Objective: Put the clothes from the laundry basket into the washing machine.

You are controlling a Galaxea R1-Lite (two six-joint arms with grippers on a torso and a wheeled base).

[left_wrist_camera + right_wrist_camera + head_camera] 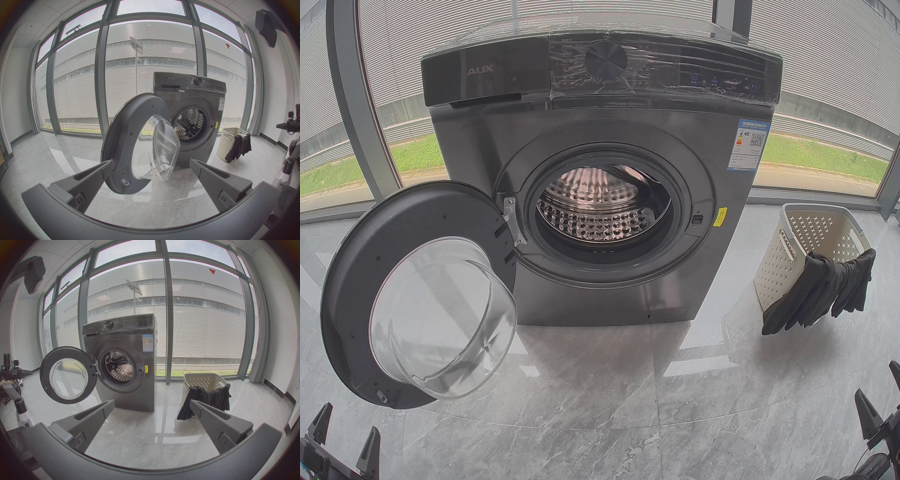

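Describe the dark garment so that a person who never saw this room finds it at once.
Find the grey washing machine with its door open. On the floor to its right stands a white laundry basket. The black garment hangs over its rim, the only soft, dark thing.

Daylight is pouring through tall windows (78, 78) with dark frames, which are spanning the upper half of the frame. A grey marble floor (612, 387) is gleaming across the bottom, reflecting bright patches. Outside, a ribbed grey building (206, 318) is rising behind a grass strip (825, 159). A white wall (281, 333) is closing the right edge.
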